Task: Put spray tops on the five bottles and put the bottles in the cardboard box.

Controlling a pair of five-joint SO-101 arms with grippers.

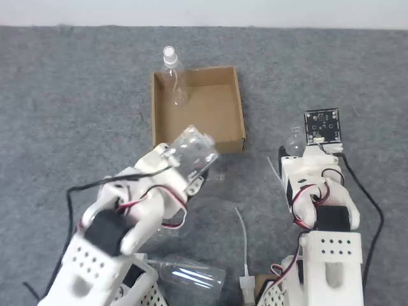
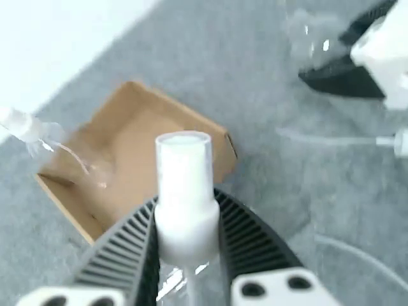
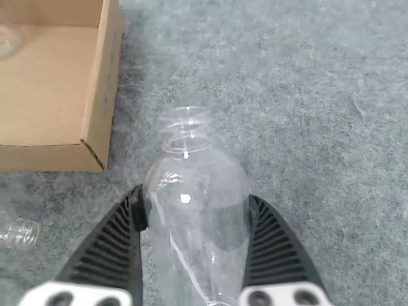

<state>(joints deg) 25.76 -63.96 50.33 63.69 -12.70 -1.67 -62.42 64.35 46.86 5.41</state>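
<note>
The white spray top gripped in my left hand (image 2: 186, 205) has no bottle on it. The open-necked bottle (image 3: 191, 191) clasped in my right hand (image 3: 194, 199) loses its base at the picture's edge. The leaning bottle (image 2: 32, 131) in the cardboard box (image 2: 217, 143) is a blur, cut at the edge.

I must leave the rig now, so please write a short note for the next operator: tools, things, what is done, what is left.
Left tool: shut on a spray top, near the front wall of the box.
Right tool: shut on an open bottle, right of the box.
Done: one boxed bottle, with its top on, leans in the far corner.
Loose: a lying bottle and a spray top near the arm bases.
Left: top and box the held bottle, then top and box the others.
</note>
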